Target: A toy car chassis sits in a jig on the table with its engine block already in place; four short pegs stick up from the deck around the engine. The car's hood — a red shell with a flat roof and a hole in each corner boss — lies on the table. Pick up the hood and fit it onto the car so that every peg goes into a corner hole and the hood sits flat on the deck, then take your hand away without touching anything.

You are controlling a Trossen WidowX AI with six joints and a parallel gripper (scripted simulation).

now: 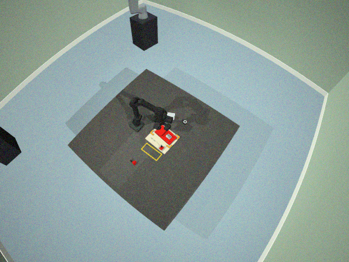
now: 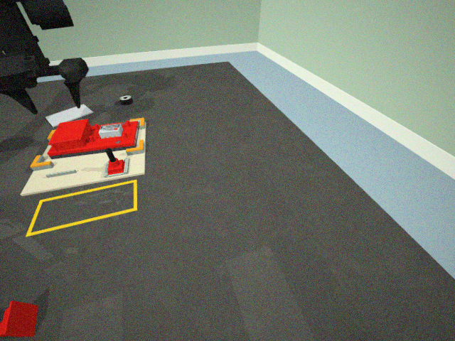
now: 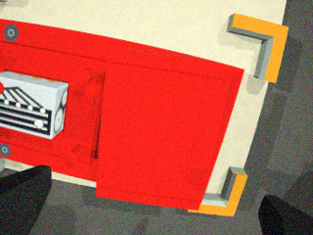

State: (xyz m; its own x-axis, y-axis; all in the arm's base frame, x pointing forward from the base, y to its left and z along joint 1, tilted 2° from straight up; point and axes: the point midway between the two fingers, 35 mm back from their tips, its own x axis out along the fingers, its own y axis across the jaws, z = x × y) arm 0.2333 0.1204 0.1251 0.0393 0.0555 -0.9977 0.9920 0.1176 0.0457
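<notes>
The red chassis [image 1: 164, 137] [image 2: 128, 136] [image 3: 54, 39] lies in the jig on a cream board [image 2: 139, 163] [image 3: 171, 24]. The engine block [image 1: 168, 136] [image 2: 110, 131] [image 3: 31, 108] is on its deck; the pegs are hard to make out. A raised red box [image 2: 71, 132] [image 3: 161, 127] with a flat top covers one end; whether it is the hood or the car's body, I cannot tell. No separate hood can be made out for certain. My gripper [image 1: 163, 127] [image 2: 57, 110] [image 3: 157, 193] is open and empty, above and beside the red box.
Orange brackets [image 2: 136, 147] [image 3: 279, 49] stand around the car. A red-based black lever [image 2: 115, 167] rises from the board. A yellow outline [image 1: 148, 155] [image 2: 136, 194], a pale sheet [image 1: 170, 115] [image 2: 62, 116], a small black-and-white wheel [image 1: 185, 121] [image 2: 125, 99] and a small red piece [image 1: 134, 162] [image 2: 22, 319] lie around.
</notes>
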